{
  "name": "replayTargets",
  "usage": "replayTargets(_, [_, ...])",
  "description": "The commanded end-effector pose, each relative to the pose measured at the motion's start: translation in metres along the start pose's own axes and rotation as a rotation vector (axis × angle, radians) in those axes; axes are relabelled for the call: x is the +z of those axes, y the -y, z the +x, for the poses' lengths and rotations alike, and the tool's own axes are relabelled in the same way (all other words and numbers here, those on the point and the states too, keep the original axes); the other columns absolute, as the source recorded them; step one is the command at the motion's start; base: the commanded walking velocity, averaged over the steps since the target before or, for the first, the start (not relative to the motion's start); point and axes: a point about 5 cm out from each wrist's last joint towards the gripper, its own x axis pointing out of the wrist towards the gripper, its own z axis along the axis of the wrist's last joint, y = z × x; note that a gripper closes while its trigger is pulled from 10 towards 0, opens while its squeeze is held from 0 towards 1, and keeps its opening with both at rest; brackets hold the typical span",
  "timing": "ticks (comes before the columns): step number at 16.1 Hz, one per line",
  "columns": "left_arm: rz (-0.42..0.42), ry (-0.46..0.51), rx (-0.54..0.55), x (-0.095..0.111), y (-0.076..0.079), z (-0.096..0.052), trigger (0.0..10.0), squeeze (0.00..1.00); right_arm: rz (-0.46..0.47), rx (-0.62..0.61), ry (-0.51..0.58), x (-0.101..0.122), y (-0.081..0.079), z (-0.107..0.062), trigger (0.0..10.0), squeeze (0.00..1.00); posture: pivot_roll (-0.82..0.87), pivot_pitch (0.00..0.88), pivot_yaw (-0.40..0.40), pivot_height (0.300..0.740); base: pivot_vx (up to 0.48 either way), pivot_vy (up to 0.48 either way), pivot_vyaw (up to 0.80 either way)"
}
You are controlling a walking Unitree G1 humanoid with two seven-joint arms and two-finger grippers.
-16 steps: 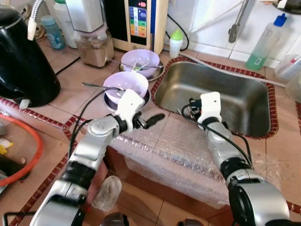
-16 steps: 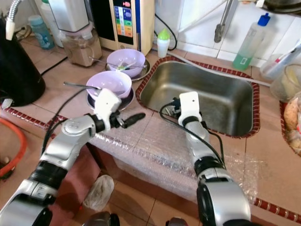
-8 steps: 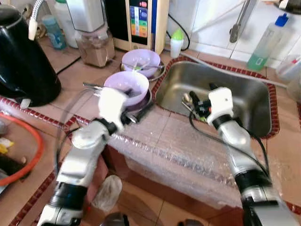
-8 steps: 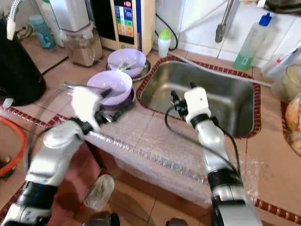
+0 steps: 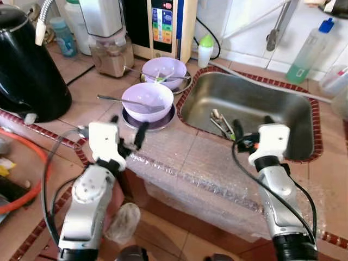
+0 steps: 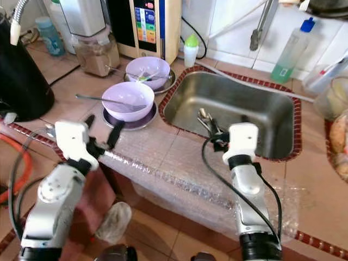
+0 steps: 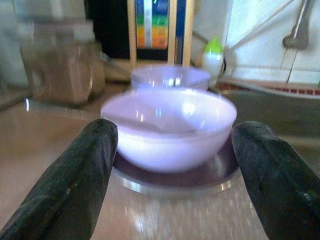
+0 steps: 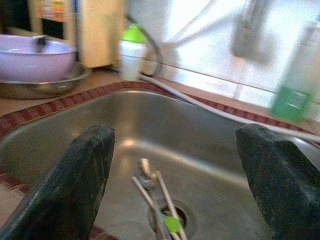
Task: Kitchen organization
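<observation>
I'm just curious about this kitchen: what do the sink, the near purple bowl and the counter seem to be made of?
The sink looks like brushed stainless steel: grey, with soft, dull reflections. The near purple bowl seems plastic or melamine, going by its smooth, opaque, lightly glossy lilac surface, though glazed ceramic is possible. The counter appears to be glazed terracotta-coloured tile with visible grout lines and a red mosaic edge.

Lilac bowl [image 5: 147,101], black fingers [image 7: 75,185]

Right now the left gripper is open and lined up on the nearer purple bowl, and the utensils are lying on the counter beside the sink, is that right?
Not quite: the utensils lie inside the sink, near the drain, as the right wrist view and left eye view show. The rest holds: the left gripper is open and lined up on the nearer purple bowl.
</observation>
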Motion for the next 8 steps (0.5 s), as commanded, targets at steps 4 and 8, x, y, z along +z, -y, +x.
replayTargets(4, [0.19, 0.121, -0.084, 0.026, -0.002, 0.016, 10.0, 0.0, 0.004, 0.058, -0.023, 0.008, -0.014, 0.009, 10.0, 0.0, 0.04, 0.0, -0.05, 0.74, 0.0, 0.0, -0.3])
replayTargets(8, [0.055, 0.051, 0.103, 0.006, -0.008, -0.003, 10.0, 0.0, 0.021, 0.023, -0.024, 0.008, -0.01, 0.005, 10.0, 0.0, 0.01, 0.0, -0.026, 0.74, 0.0, 0.0, -0.8])
